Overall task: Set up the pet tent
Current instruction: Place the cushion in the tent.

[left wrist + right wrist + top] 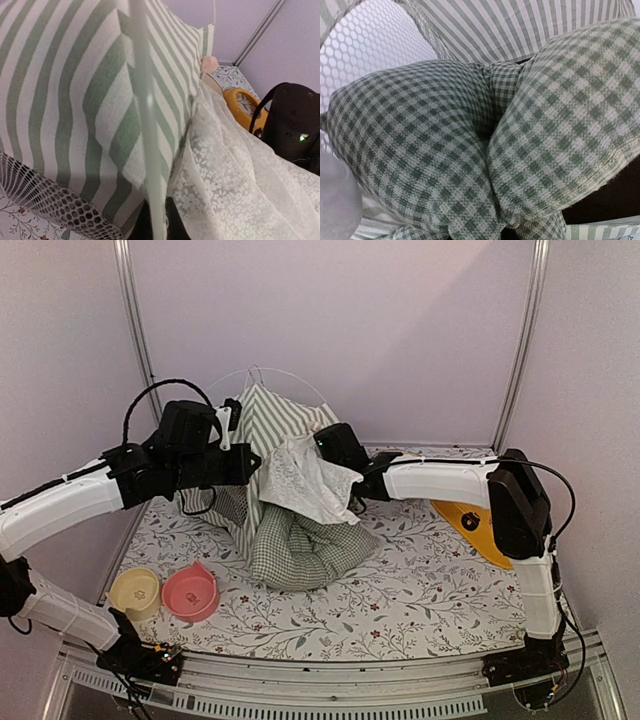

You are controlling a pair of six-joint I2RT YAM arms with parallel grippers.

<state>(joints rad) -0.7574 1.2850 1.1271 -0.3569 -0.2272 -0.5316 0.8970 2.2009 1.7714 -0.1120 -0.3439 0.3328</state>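
Note:
The pet tent (268, 420), green-and-white striped, stands slumped at the back middle, its white lace curtain (305, 480) draped over the front. My left gripper (245, 465) is at the tent's left side. In the left wrist view it (157, 227) is shut on a thin white pole (147, 125) that runs up across the striped cloth (75, 100), with white mesh (50, 205) at lower left. My right gripper (325, 452) is buried under the lace. Its wrist view is filled by the gingham cushion (470, 150), creased and bunched where the hidden jaws pinch it.
A yellow bowl (135, 592) and a pink bowl (190, 592) sit at front left on the floral mat (420, 590). An orange-yellow object (475, 525) lies at the right under the right arm (520, 500). Walls and metal frame posts enclose the back.

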